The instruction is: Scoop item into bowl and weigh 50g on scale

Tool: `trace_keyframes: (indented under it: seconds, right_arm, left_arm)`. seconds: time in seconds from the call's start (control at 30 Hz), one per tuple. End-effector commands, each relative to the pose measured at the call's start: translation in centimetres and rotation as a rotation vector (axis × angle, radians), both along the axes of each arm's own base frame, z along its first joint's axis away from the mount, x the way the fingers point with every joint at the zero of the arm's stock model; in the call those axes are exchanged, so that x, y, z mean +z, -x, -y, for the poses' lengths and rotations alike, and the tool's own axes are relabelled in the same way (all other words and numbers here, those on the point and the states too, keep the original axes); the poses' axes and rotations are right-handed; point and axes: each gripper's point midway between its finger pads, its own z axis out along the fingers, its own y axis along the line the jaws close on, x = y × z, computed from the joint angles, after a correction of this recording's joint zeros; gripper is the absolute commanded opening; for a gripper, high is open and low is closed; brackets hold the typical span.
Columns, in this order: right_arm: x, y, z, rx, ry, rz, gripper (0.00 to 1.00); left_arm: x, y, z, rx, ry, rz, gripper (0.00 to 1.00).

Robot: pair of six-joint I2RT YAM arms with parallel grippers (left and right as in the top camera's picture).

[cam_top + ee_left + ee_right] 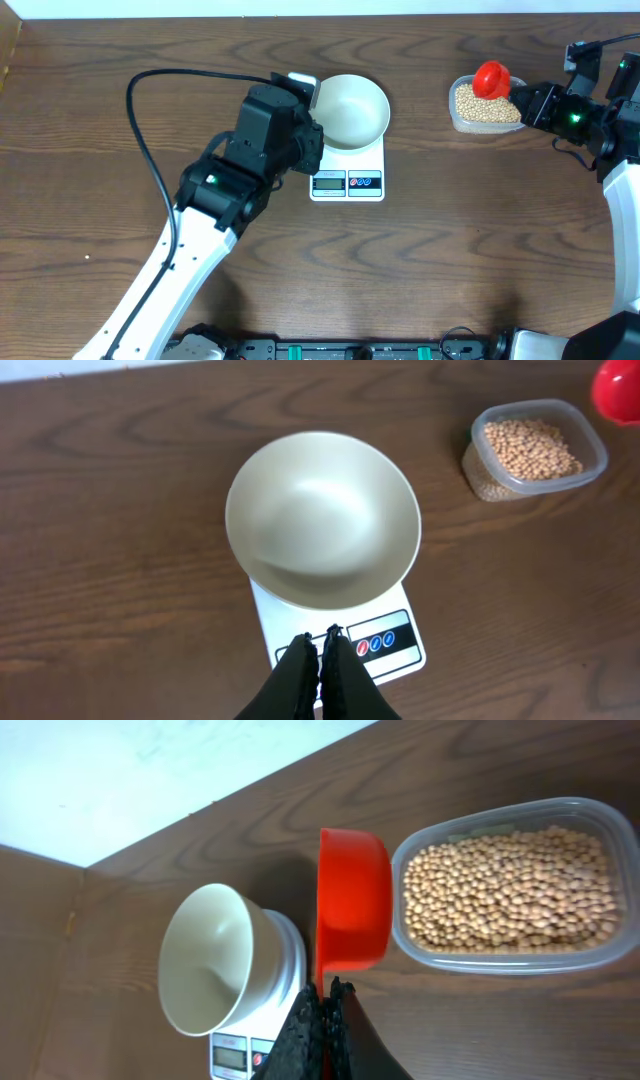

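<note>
One dark brown table with pronounced wood grain carried every object shown. The bowl, round, plain white and smooth, stood empty on the platform of the scale and overhung it at the sides. The scale was a white rectangular unit. Its front strip showed beyond the bowl and bore a grey display beside one red and two blue round buttons, with no figures or lettering legible. A clear plastic tub, a rounded rectangle with a raised rim, lay well apart from the scale toward the right arm. It held the item, many small round tan-yellow beans filling it nearly to the rim. The red scoop, glossy and cup-shaped, was turned on its side at the tub's end nearer the bowl. The right gripper was clenched at the scoop's base, gripping it. The left gripper was clenched on nothing, above the scale's front strip.
</note>
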Motion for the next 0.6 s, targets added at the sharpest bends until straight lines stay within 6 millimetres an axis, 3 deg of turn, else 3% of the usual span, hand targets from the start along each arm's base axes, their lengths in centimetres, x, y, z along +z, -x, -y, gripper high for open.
trace_keyframes:
  seconds: [0.0, 0.27, 0.4, 0.57]
  right_arm:
    - [-0.4, 0.0, 0.7, -0.02, 0.04, -0.005, 0.01]
    - [-0.8, 0.2, 0.8, -0.018, 0.055, -0.018, 0.01]
    - [-1.1, 0.6, 0.7, -0.001, 0.067, -0.032, 0.01]
    - [-1.3, 0.8, 0.7, -0.003, 0.066, -0.042, 0.01]
  left_arm:
    - [-2.1, -0.8, 0.2, 0.021, -0.022, -0.056, 0.07]
    - [-7.4, -1.1, 1.6, -0.023, -0.106, -0.174, 0.07]
    - [-9.5, -0.3, 2.9, -0.063, -0.143, -0.226, 0.07]
    - [-10.9, 1.7, 5.8, -0.229, -0.226, -0.221, 0.07]
